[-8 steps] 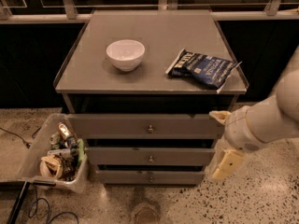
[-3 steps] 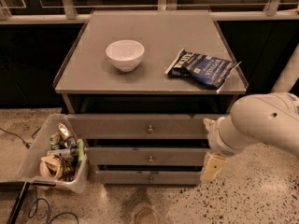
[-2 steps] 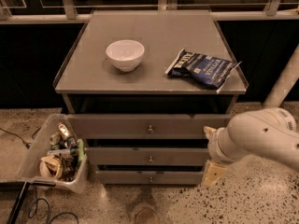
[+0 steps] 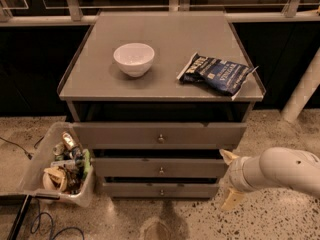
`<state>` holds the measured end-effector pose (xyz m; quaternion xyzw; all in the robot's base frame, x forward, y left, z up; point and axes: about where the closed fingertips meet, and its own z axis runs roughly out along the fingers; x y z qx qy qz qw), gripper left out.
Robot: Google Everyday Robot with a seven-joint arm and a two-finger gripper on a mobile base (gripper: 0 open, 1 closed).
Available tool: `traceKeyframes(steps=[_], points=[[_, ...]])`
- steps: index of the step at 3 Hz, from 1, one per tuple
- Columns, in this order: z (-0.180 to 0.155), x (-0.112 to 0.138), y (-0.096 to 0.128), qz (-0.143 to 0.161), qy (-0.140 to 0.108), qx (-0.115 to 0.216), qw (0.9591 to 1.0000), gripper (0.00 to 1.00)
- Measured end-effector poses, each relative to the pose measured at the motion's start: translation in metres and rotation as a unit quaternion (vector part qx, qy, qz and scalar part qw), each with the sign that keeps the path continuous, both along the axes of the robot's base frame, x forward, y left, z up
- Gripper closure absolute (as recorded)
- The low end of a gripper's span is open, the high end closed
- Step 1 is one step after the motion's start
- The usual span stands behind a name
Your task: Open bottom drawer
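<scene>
The bottom drawer (image 4: pixel 150 189) is the lowest, slimmest grey front of the cabinet, with a small round metal knob (image 4: pixel 161 190). It sits flush and closed, just above the floor. My gripper (image 4: pixel 229 179) is at the cabinet's lower right corner, to the right of the middle and bottom drawer fronts. Its two beige fingers (image 4: pixel 231 200) stand apart, one above the other, holding nothing. It is well to the right of the knob and not touching it. The white arm (image 4: pixel 280 171) comes in from the right.
A mid-sized drawer (image 4: pixel 161 167) and a tall top drawer (image 4: pixel 160 134) sit above. On the cabinet top are a white bowl (image 4: pixel 133 59) and a dark chip bag (image 4: pixel 216 73). A plastic bin of clutter (image 4: pixel 60 166) stands on the floor at left, with cables (image 4: pixel 45 224) nearby.
My arm has dropped lower along the cabinet's right side, bringing the gripper from level with the top drawer to level with the two lower drawers. The drawers have not moved.
</scene>
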<state>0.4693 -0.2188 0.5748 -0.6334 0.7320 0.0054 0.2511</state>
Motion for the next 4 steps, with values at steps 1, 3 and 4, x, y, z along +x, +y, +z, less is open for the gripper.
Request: traceKeyframes(steps=[1, 3, 4], points=[[-0.042, -0.004, 0.005, 0.026, 0.009, 0.051, 0.9983, 0.00], [-0.065, -0.005, 0.024, 0.034, 0.025, 0.038, 0.9984, 0.00], [-0.114, -0.011, 0.051, 0.046, 0.049, 0.021, 0.9975, 0.00]])
